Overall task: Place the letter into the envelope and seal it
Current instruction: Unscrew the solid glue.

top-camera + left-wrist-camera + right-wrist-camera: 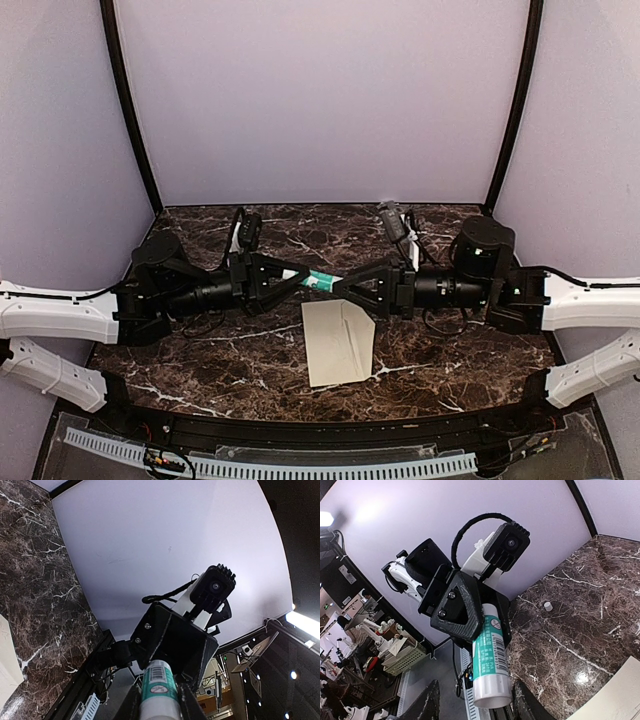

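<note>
Envelope [335,345] lies flat on the bench [200,370], flap open along one long side. No separate letter is visible.

Just above the envelope's far edge, the left end effector [300,278] is clamped on a glue stick [322,281]. The right end effector [350,285] straddles the tube's tip, jaws apart.

Judgement:
- Envelope is light, limp and likely to slide on polished stone. Pin the body and lift the flap by its edge.
- Tube is rigid and smooth. Grip it mid-barrel.

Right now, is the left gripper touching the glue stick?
Touching. The left wrist view shows the glue stick clamped in the left gripper, with both fingers pressed against its sides and no gap showing.
</note>
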Controlling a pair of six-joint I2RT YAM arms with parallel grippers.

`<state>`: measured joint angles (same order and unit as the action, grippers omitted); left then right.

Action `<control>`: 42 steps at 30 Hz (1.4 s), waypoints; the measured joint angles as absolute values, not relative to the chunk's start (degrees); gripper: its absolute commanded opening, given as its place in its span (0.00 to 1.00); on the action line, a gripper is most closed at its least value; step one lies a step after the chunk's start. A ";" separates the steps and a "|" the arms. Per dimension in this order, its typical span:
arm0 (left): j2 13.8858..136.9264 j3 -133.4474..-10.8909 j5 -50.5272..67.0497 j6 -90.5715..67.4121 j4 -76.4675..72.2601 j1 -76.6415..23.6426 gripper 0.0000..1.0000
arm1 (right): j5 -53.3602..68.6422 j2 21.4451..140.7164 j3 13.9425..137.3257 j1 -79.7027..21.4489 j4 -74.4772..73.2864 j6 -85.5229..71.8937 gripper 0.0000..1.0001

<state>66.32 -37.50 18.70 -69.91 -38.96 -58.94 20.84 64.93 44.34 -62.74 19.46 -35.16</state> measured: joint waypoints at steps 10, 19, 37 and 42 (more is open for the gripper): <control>66.32 -37.50 20.14 -69.89 -39.62 -58.94 0.00 | 21.26 66.41 43.81 -62.74 21.96 -37.47 0.06; 66.35 -37.50 22.04 -65.93 -40.10 -58.78 0.00 | 21.43 66.65 42.74 -62.46 24.80 -44.23 0.03; 65.32 -39.03 31.62 -41.10 -36.97 -56.90 0.00 | 31.59 70.85 40.64 -59.40 36.12 -78.24 0.05; 64.75 -39.03 32.40 -38.70 -35.79 -56.38 0.00 | 33.95 72.99 40.56 -58.81 39.64 -82.67 0.09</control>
<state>64.75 -39.03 32.40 -38.70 -35.79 -56.38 33.95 72.99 40.56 -58.81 39.64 -82.67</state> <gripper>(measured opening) 0.219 0.155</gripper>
